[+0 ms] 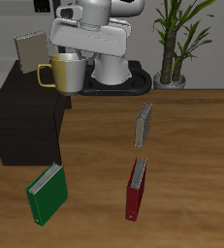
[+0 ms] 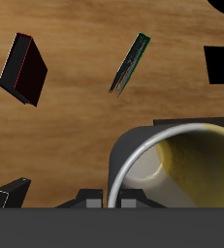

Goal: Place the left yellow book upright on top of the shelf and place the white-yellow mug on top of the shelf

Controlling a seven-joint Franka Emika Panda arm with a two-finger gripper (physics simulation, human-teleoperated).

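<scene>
My gripper (image 1: 71, 60) is shut on the rim of the white-yellow mug (image 1: 64, 74) and holds it upright beside the top of the black shelf (image 1: 21, 121), near the shelf's edge toward the table's middle. The mug is not yet on the top. The left yellow book (image 1: 31, 46) stands upright on the shelf's top, farther back. In the wrist view the mug (image 2: 181, 160) fills the frame close to the gripper (image 2: 111, 199), showing its yellowish inside.
A grey book (image 1: 144, 124) stands mid-table. A red book (image 1: 136, 189) and a green book (image 1: 48, 192) stand near the front edge; both show in the wrist view, red (image 2: 24, 68), green (image 2: 130, 63). A potted plant (image 1: 176, 39) stands at the back.
</scene>
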